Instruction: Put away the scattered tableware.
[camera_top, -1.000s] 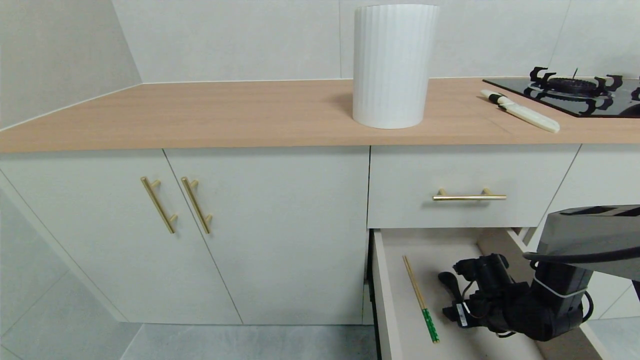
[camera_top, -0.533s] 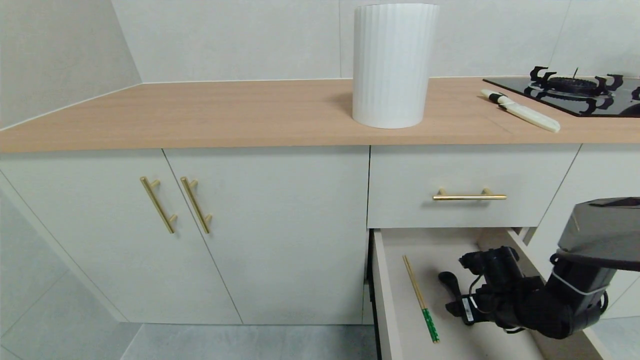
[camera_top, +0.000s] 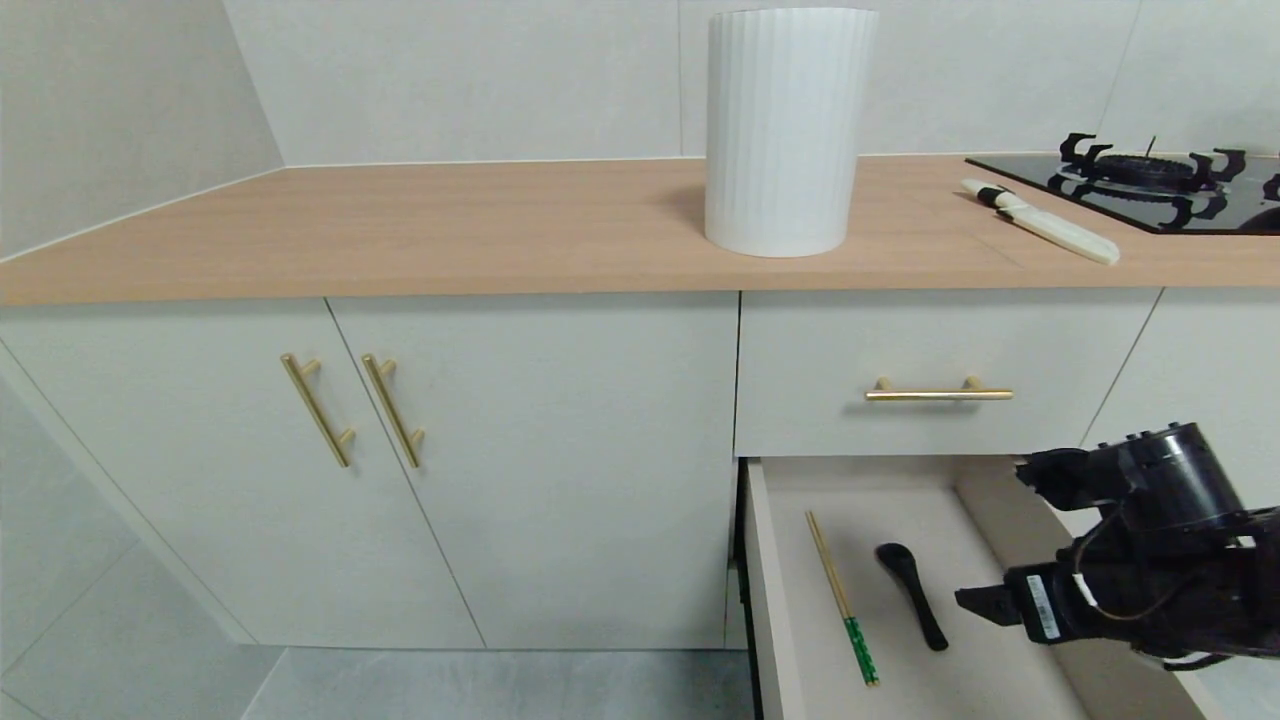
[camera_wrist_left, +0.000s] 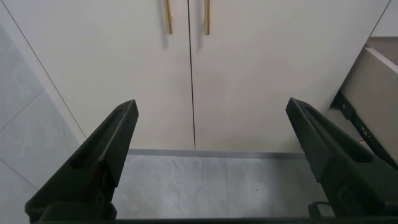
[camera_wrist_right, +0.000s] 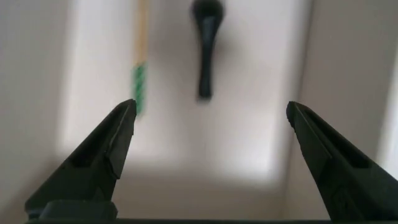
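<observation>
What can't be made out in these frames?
- Pale open drawer: head view, front cut off by the bottom edge, right side behind the right arm.
- Wooden chopsticks with green ends: right wrist view, blurred, far end cut by the edge.
- Black spoon: right wrist view, blurred.
- Tall white ribbed cylinder: head view, inside hidden by its wall.
- Black gas hob: head view, cut at the right edge.

tabletop: white ribbed canister, white knife, gas hob | open drawer: chopsticks beside black spoon, apart
</observation>
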